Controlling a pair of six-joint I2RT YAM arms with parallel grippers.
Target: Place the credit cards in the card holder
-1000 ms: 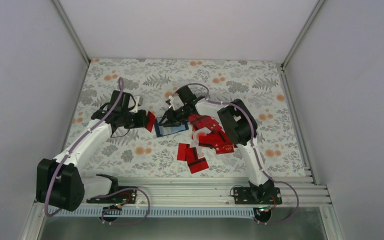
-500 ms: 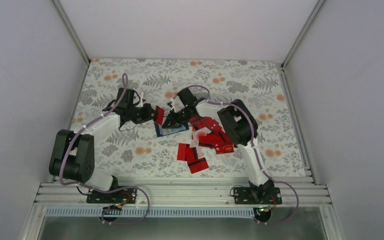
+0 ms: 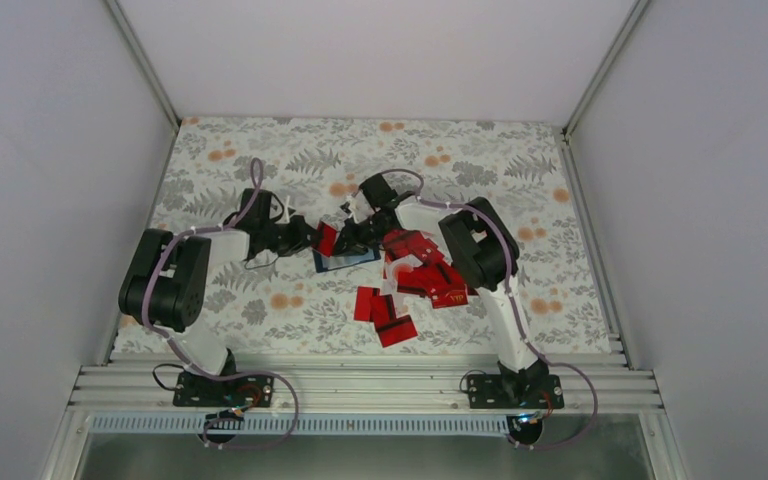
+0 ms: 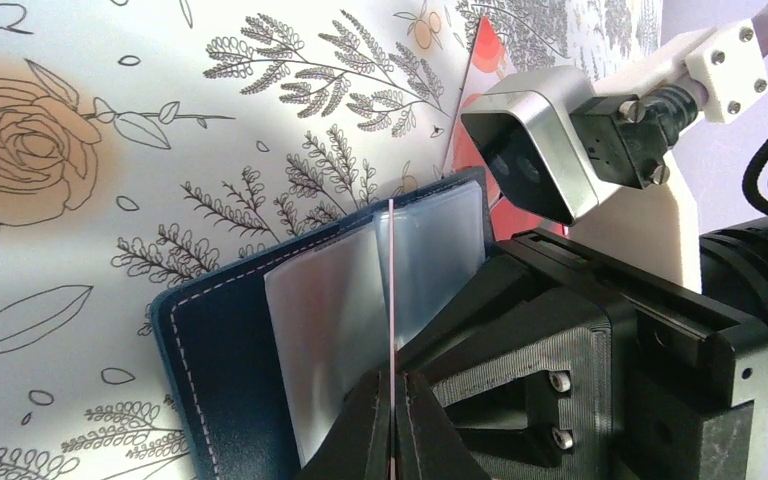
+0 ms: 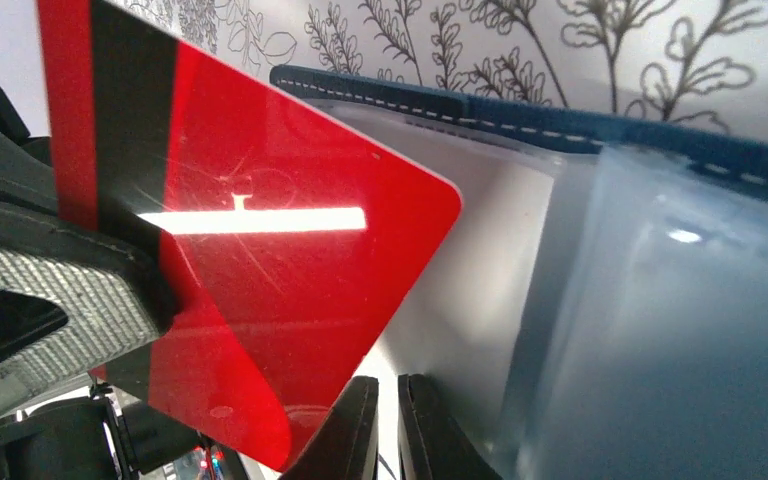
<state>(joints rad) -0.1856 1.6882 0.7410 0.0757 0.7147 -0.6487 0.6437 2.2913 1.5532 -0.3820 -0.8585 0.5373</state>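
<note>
The navy card holder (image 3: 352, 259) lies open on the floral mat, its clear sleeves (image 4: 330, 310) fanned up. My left gripper (image 4: 392, 425) is shut on one red credit card (image 4: 391, 290), seen edge-on and standing just over the sleeves. From the right wrist the same card (image 5: 260, 260) shows its dark stripe, hanging beside the holder's stitched edge (image 5: 520, 110). My right gripper (image 5: 387, 430) is shut on a clear sleeve of the holder. Seen from above, both grippers, left (image 3: 318, 238) and right (image 3: 348, 243), meet at the holder.
A heap of red cards (image 3: 422, 272) lies right of the holder under the right forearm, and a few more cards (image 3: 385, 318) sit nearer the front rail. White walls close in the mat on three sides.
The left arm has swung right, bringing its red card from left of the holder to right over it. The right gripper has closed at the holder's sleeves.
</note>
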